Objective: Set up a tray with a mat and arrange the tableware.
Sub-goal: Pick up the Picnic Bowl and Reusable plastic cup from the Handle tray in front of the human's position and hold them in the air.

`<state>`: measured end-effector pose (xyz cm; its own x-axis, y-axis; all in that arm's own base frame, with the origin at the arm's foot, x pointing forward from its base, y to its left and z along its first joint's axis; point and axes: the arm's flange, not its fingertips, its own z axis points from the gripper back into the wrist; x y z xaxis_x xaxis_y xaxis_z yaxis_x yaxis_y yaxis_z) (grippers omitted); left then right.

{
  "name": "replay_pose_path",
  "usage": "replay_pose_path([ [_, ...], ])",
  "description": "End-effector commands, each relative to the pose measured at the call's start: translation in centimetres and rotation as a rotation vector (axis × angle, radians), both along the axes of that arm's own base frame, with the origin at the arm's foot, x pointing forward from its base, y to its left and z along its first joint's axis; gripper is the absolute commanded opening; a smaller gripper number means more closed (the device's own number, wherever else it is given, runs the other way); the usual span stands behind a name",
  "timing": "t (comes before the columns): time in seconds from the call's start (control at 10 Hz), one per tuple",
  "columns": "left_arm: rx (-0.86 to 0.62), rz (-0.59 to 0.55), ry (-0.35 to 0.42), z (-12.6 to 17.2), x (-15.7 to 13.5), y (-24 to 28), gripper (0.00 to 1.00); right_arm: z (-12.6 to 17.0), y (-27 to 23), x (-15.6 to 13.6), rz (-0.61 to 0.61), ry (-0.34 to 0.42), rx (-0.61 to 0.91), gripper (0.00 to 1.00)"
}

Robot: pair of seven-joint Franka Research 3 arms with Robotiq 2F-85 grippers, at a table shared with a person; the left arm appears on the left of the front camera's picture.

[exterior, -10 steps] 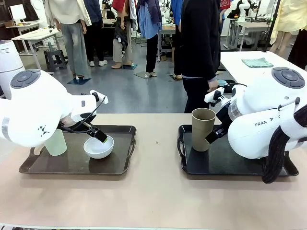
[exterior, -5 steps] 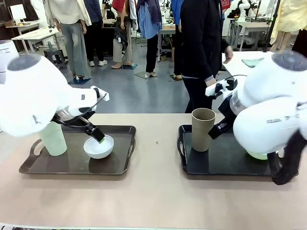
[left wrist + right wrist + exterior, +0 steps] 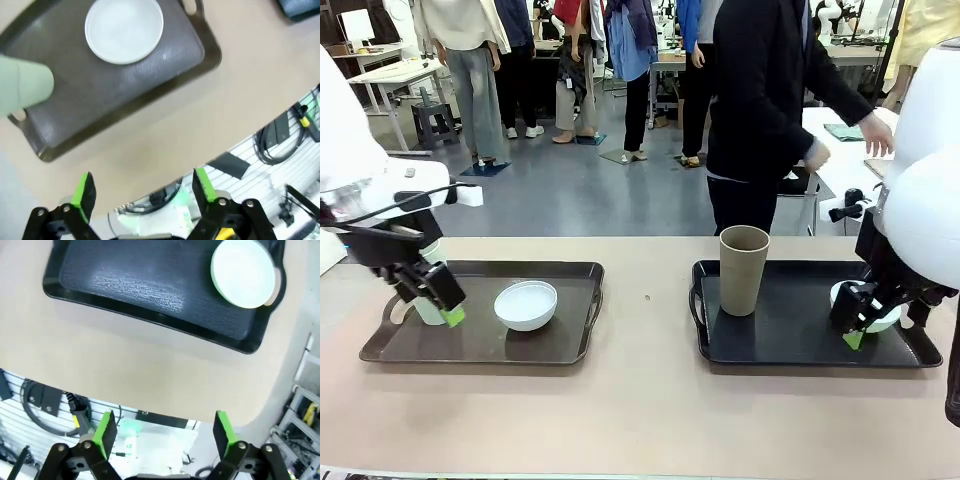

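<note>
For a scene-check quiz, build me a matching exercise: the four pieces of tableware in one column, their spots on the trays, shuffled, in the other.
Things:
1. white bowl
2. pale green cup
3. taupe cup
4. mint bowl

Places (sides are the robot's):
A. left end of the black tray
B. right half of the brown tray
C. right end of the black tray
D. left end of the brown tray

Pairs: 1-B, 2-D, 3-A, 4-C
</note>
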<state>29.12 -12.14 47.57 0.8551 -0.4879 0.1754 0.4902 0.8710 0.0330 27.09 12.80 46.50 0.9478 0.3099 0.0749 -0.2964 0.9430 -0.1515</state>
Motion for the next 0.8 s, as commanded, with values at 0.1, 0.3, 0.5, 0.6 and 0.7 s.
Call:
replay_pose_path([
  [0.1,-0.148,0.001,0.035,-0.2,1.9,1.2,1.00,-1.0,1.5,3.5,0.164,0.208,0.357,1.00],
  [0.3,-0.512,0.008,-0.005,0.1,2.1,6.8,1.00,1.1,-7.5,6.0,0.066,0.281,0.951,1.00],
  [0.5,-0.958,-0.012,-0.047,-0.7,-0.3,16.3,1.00,1.1,-21.0,4.3,-0.058,0.096,1.402,1.00],
  [0.6,-1.101,-0.019,-0.057,-2.2,-1.5,18.6,1.00,-0.5,-25.2,3.2,-0.090,0.054,1.584,1.00],
  [0.7,-1.205,-0.029,-0.050,-3.5,-1.4,19.0,1.00,-2.4,-27.4,2.5,-0.149,0.060,1.754,1.00],
])
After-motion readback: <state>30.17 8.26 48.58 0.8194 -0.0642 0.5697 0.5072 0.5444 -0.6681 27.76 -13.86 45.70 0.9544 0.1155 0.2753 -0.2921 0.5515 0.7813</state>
